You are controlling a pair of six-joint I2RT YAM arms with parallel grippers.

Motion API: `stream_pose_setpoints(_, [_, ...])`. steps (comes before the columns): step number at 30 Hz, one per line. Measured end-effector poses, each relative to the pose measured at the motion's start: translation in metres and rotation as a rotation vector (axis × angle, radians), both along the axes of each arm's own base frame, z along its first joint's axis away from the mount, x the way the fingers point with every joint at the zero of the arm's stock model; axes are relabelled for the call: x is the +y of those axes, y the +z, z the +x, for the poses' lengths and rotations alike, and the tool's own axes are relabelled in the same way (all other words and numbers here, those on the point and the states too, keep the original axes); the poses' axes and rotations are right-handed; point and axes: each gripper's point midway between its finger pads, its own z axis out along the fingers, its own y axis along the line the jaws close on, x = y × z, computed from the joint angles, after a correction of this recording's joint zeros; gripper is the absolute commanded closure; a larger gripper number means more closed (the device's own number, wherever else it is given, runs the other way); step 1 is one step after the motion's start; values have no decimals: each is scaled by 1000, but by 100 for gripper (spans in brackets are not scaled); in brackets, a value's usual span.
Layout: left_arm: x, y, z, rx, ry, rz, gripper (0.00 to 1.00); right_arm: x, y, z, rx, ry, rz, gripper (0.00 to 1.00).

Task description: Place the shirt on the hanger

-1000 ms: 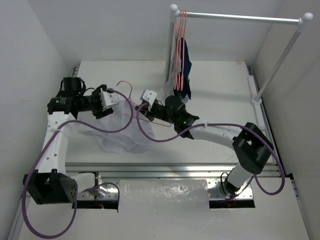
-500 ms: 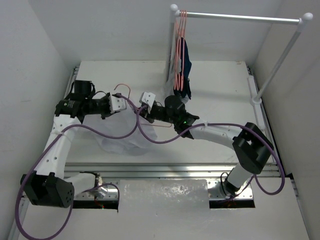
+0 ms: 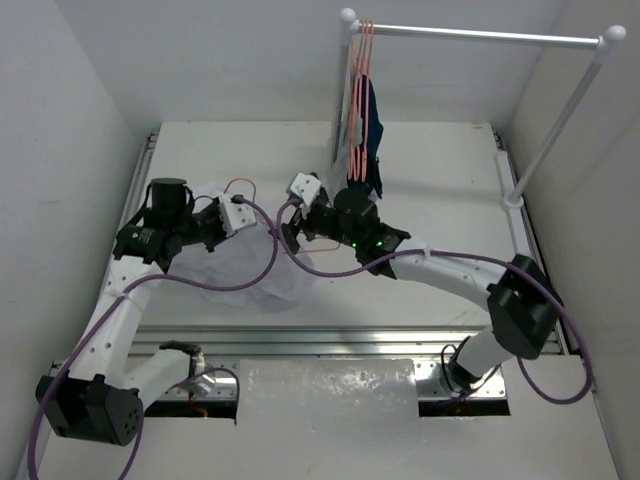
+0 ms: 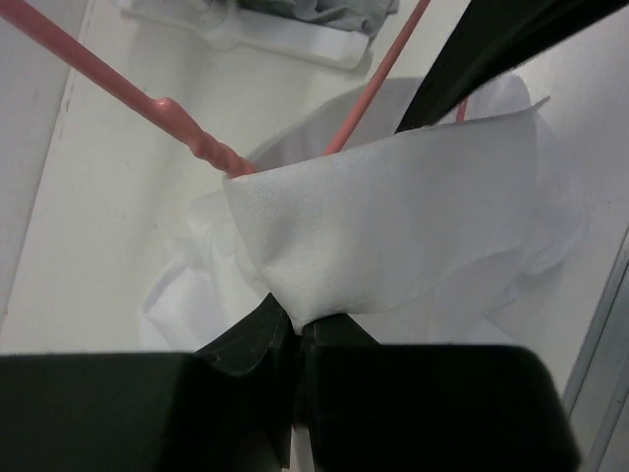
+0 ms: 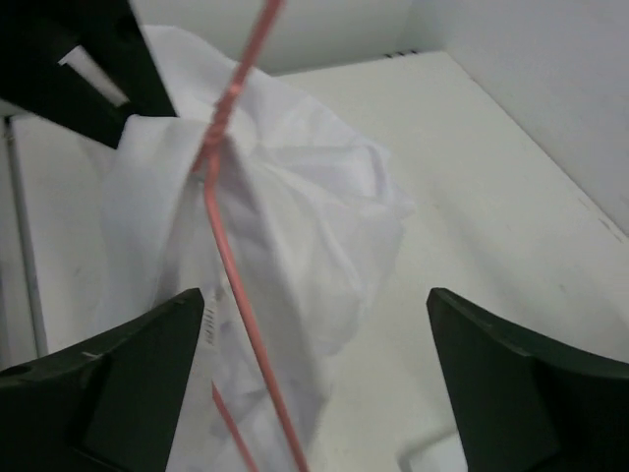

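Note:
The white shirt (image 3: 250,268) lies bunched on the table between the arms, with a fold raised. My left gripper (image 3: 248,218) is shut on that fold of shirt (image 4: 393,226), the fabric pinched at my left gripper's (image 4: 297,320) fingertips. The pink wire hanger (image 3: 240,182) pokes up out of the fabric, and its wires (image 4: 187,123) run past the fold. My right gripper (image 3: 290,232) stands wide open close beside the left one. In the right wrist view the hanger (image 5: 231,275) passes untouched between the spread fingers of the right gripper (image 5: 313,295), over the shirt (image 5: 305,216).
A white clothes rack (image 3: 480,36) stands at the back right, with a bunch of pink hangers carrying navy and grey garments (image 3: 365,130) at its left end. Its slanted post (image 3: 555,130) lies to the right. Walls close in on both sides.
The left gripper has closed on the shirt and swung right, toward the hanger. The right gripper has opened, and the shirt still lies bunched on the table.

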Motion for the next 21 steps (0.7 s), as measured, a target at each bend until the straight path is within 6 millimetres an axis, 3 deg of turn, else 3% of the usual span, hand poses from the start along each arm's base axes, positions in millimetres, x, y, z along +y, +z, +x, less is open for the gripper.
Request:
stream_pose_setpoints(6, [11,10,5,-20,121,-37,100,-58,38,3,84,-257,97,1])
stream_pose_setpoints(8, [13,17,4,-36,144,-49,100,-74,46,1,116,-307,128,6])
stream_pose_setpoints(9, [14,21,3,-46,157,-57,100,-82,48,0,137,-328,140,12])
stream_pose_setpoints(10, [15,25,2,-54,177,-67,100,-87,48,0,155,-339,146,34])
stream_pose_setpoints(13, [22,37,4,-70,261,-105,100,-104,36,-1,250,-366,161,65])
stream_pose_setpoints(15, [26,42,5,-70,316,-131,100,-115,15,-1,338,-389,163,59])
stream_pose_setpoints(16, [27,44,5,-64,336,-145,100,-118,5,-1,379,-400,161,48])
stream_pose_setpoints(17, [27,46,5,-57,351,-159,100,-121,-5,-1,424,-410,158,44])
stream_pose_setpoints(21, [26,60,4,-45,390,-211,100,-105,-33,-9,547,-364,125,29])
